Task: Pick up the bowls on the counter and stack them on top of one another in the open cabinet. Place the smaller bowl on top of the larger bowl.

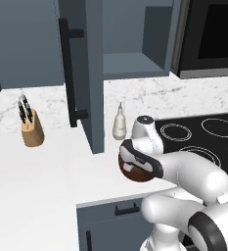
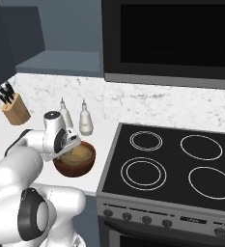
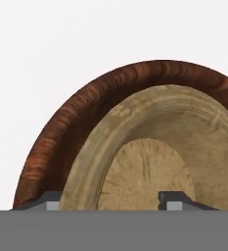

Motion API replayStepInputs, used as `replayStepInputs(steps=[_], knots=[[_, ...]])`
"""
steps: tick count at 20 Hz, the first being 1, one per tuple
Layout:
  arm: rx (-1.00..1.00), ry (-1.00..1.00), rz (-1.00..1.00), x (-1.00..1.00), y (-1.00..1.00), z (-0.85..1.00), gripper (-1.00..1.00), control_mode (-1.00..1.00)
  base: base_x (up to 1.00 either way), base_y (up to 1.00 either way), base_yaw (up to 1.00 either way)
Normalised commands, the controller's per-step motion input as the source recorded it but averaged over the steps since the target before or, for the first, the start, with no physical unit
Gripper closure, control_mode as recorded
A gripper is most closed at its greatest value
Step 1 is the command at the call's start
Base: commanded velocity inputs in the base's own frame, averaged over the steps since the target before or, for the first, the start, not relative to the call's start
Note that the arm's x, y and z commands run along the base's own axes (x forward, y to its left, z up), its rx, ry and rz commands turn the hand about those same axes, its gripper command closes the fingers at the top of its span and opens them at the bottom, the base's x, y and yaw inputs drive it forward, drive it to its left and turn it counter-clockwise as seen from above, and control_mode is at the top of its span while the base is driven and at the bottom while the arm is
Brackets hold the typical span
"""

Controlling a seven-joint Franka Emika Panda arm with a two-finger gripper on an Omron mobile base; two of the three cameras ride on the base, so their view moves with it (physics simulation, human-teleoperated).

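The larger bowl (image 2: 78, 169), reddish-brown and glossy, stands on the counter (image 1: 47, 171) beside the stove. The smaller bowl (image 2: 83, 153), light tan, lies nested inside it. In the hand view the tan bowl (image 3: 149, 166) sits within the brown rim (image 3: 61, 132). My gripper (image 2: 68, 147) hangs at the bowls' near-left rim, open. Its fingertips (image 3: 51, 202) straddle the tan bowl's thick rim, one outside it and one over its floor. From the left base view the hand (image 1: 131, 164) covers most of the brown bowl (image 1: 137, 176). The cabinet (image 1: 135, 61) stands open above the counter.
The cabinet's open door (image 1: 79, 73) with its black bar handle juts out over the counter left of my arm. Two pale bottles (image 2: 86, 120) stand behind the bowls. A knife block (image 1: 32, 128) is at the far left; the black stovetop (image 2: 172, 164) lies to the right, under a microwave (image 2: 172, 38).
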Motion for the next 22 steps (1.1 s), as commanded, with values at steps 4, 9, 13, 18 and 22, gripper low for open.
replayStepInputs(steps=[4,9,13,18,22], knots=[[0.0,0.0,0.0,0.0,0.0,0.0,-1.0,-1.0,0.0,0.0,0.0],[0.0,0.0,0.0,0.0,0.0,0.17,-1.0,-1.0,0.0,0.0,0.0],[0.0,0.0,0.0,0.02,0.0,0.22,-1.0,-1.0,0.0,0.0,0.0],[0.0,0.03,0.0,-0.06,0.0,0.08,-1.0,-1.0,0.0,0.0,0.0],[0.0,0.0,0.0,-0.28,0.0,0.01,-1.0,-1.0,0.0,0.0,0.0]])
